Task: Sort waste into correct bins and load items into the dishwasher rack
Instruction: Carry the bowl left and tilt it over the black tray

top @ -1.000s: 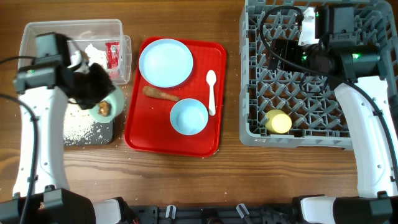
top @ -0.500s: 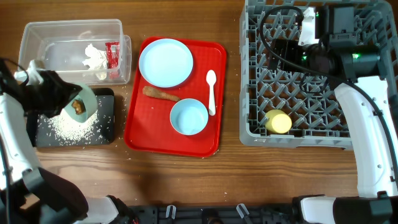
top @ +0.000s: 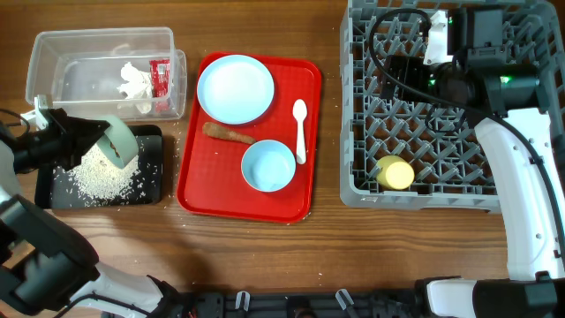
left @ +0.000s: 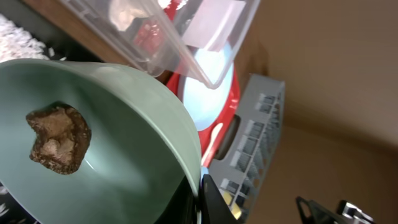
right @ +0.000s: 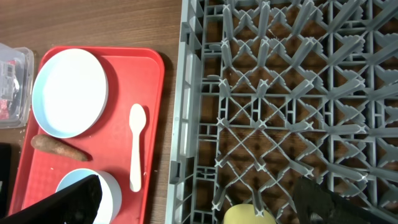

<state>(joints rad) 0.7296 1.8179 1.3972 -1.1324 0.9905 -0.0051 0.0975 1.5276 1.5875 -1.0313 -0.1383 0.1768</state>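
Observation:
My left gripper point(top: 104, 147) is shut on the rim of a pale green bowl point(top: 122, 141), which is tipped on its side over the black tray point(top: 152, 184) strewn with rice point(top: 99, 177). A brown food lump point(left: 59, 137) clings inside the bowl point(left: 124, 124). The clear tub point(top: 88, 49) holds tissue point(top: 134, 79) and a red-and-white wrapper point(top: 160, 75). My right gripper point(right: 199, 205) hangs open above the grey rack point(top: 415, 115), where a yellow cup point(top: 395, 173) lies near the front.
A red serving tray point(top: 300, 194) between bins and rack carries a blue plate point(top: 235, 88), an orange-brown stick point(top: 228, 132), a second bowl point(top: 267, 165) and a white spoon point(top: 300, 128). Stray rice grains dot the wooden table point(top: 177, 221) around the black tray.
The left arm has swung out to the left, carrying the bowl from the tray's right end toward its middle and tipping it further onto its side. The right arm has not moved.

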